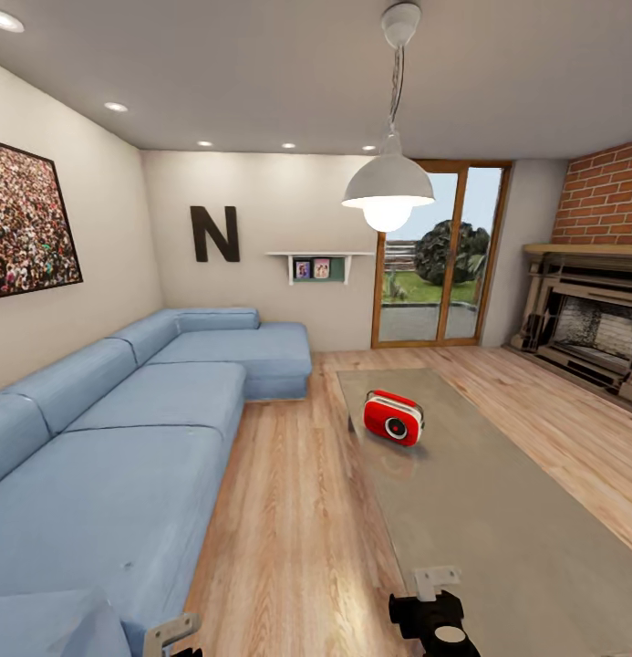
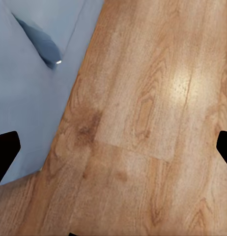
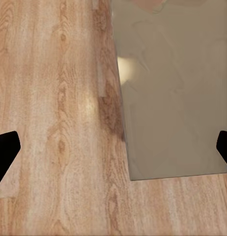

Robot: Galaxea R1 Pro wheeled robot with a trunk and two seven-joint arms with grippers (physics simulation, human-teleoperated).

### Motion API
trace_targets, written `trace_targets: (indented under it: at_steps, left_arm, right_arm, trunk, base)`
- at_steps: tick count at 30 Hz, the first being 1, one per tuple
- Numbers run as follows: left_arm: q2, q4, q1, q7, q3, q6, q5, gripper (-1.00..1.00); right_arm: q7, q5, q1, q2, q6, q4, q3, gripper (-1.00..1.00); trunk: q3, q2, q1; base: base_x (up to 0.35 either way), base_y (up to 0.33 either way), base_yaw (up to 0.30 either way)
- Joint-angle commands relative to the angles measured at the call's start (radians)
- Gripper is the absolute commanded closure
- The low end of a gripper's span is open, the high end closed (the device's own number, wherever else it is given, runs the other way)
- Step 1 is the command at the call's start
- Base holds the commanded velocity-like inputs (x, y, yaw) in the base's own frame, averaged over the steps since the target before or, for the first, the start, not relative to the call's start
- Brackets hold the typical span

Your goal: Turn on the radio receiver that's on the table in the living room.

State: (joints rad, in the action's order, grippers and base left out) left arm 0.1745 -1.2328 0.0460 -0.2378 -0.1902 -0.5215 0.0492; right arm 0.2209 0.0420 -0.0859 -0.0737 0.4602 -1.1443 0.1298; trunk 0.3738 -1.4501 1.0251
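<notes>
Radio point(image 1: 394, 417), small and red, sits on the far half of the low table point(image 1: 498, 511), its round dial turned toward the near right.

Going left to right across the living room: a dark framed picture point(image 1: 28, 221) hangs on the left wall above the long blue sofa point(image 1: 124, 429), which runs back and bends along the rear wall under a big black N point(image 1: 214, 234). A small shelf point(image 1: 318, 265) comes next, then a white hanging lamp point(image 1: 388, 187) in front of the glass doors point(image 1: 439, 260), and the brick fireplace point(image 1: 594, 310) at the far right.

Down low, the left gripper point(image 2: 113, 147) hangs over the plank floor point(image 2: 143, 123) beside the sofa's edge, its dark fingertips point(image 2: 5, 152) spread wide apart. The right gripper point(image 3: 113, 147) hangs over the table's near corner, fingertips point(image 3: 5, 150) equally spread, holding nothing, well apart from the radio.
</notes>
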Motion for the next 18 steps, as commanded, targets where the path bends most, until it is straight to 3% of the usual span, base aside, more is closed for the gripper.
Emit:
trace_targets:
  at_steps: [1,10,18]
  left_arm:
    - [0.0,0.0,0.0,0.0,0.0,0.0,0.0,-1.0]
    - [0.0,0.001,0.0,0.0,0.0,0.0,0.0,-1.0]
    - [0.0,0.001,0.0,0.0,0.0,0.0,0.001,-1.0]
  right_arm:
    - [0.0,0.0,0.0,0.0,0.0,0.0,0.0,-1.0]
    - [0.0,-0.002,0.0,0.0,0.0,0.0,0.0,-1.0]
    - [0.0,-0.002,0.0,0.0,0.0,0.0,-0.001,-1.0]
  trunk:
    - [0.0,0.0,0.0]
    - [0.0,0.0,0.0]
    - [0.0,0.0,0.0]
  base:
    - [0.0,-0.015,0.0]
    - [0.0,-0.003,0.118]
    - [0.0,0.0,0.013]
